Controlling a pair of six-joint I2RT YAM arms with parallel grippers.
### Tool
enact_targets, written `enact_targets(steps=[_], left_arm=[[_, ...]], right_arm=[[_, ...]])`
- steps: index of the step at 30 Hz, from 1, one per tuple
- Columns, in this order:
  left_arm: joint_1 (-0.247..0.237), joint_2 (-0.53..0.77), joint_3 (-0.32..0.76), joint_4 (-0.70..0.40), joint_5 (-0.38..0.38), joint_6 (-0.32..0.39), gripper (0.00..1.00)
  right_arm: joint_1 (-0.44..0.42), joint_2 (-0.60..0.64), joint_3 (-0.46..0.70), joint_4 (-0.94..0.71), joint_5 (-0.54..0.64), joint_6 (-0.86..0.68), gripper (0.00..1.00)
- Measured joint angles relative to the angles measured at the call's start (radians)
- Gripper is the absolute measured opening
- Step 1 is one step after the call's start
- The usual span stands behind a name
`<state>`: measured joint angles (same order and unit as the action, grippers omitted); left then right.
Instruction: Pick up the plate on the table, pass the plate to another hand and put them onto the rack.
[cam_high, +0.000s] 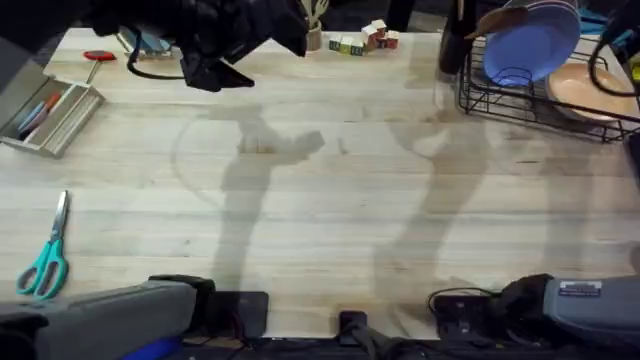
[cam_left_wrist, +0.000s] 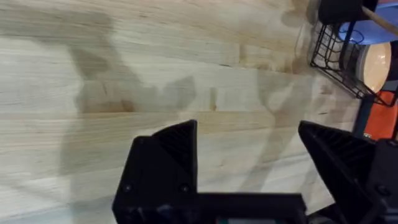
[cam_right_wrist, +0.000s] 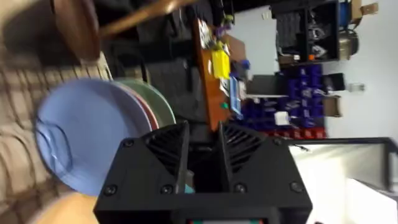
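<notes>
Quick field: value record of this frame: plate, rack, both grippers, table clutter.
plate: periwinkle blue, standing on edge in the rack
rack: black wire, far right of the table; also holds a peach-orange plate
left gripper: fingers open, empty, above bare wood
right gripper: fingers nearly together, empty, beside the blue plate
clutter: scissors near left; pencil tray far left

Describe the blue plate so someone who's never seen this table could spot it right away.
Find the black wire rack at the table's far right corner. The blue plate stands upright in it, nearest the table's middle. The peach-orange plate beside it lies much flatter.
</notes>
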<state>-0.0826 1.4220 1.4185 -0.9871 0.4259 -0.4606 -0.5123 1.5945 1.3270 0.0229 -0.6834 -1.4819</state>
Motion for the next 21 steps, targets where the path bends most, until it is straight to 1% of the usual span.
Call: enact_targets(steps=[2, 4, 5, 7, 8, 10, 15, 19, 21], left_arm=[[0.0, 0.0, 0.0, 0.003, 0.0, 0.0, 0.993], [0.0, 0.0, 0.0, 0.01, 0.0, 0.0, 0.993], [0.0, 0.0, 0.0, 0.012, -0.001, 0.0, 0.993], [0.0, 0.0, 0.0, 0.014, -0.005, 0.001, 0.993], [0.0, 0.0, 0.0, 0.015, -0.008, 0.004, 0.993], [0.0, 0.0, 0.0, 0.018, -0.011, 0.015, 0.994], [0.0, 0.0, 0.0, 0.031, -0.019, 0.071, 0.994], [0.0, 0.0, 0.006, 0.03, -0.046, 0.105, 0.994], [0.0, 0.0, 0.019, 0.029, -0.064, 0.114, 0.994]], right_arm=[[0.006, -0.032, 0.0, -0.046, -0.017, 0.06, 0.33], [0.016, -0.06, 0.0, -0.106, -0.027, 0.121, 0.438], [0.023, -0.072, 0.0, -0.136, -0.031, 0.149, 0.57], [0.039, -0.096, 0.0, -0.205, -0.038, 0.201, 0.867], [0.047, -0.107, 0.0, -0.232, -0.04, 0.222, 0.962], [0.069, -0.128, 0.0, -0.277, -0.043, 0.28, 0.993], [0.146, -0.176, 0.0, -0.323, -0.044, 0.452, 0.996], [0.21, -0.231, 0.0, -0.324, -0.044, 0.629, 0.995], [0.224, -0.269, 0.0, -0.331, -0.041, 0.734, 0.995]])
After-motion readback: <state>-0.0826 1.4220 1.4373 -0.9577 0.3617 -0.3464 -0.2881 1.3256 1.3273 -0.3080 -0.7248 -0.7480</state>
